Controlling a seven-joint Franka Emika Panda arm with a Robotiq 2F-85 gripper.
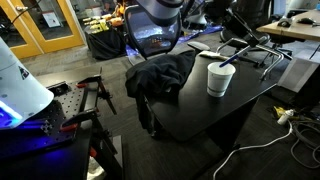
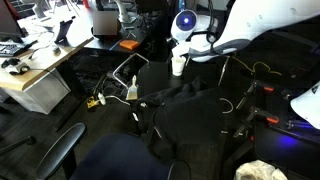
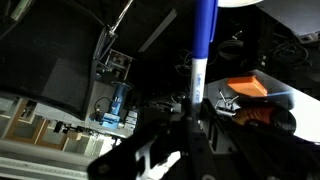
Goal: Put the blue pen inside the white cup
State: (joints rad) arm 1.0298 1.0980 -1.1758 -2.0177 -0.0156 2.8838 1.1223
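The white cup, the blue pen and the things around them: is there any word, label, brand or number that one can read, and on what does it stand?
None: no text can be read in any view.
white cup: plain, no print shows.
blue pen: no legible marking on its barrel.
Everything else in the background: too small and blurred to read.

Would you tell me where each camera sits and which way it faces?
In an exterior view: beside the table, facing the cup and pen; the arm shows at the top.
In an exterior view: higher, from another side, facing the cup; the arm enters from the right.
Wrist view: looks along the pen held in the hand.
Both exterior views share cup and arm.
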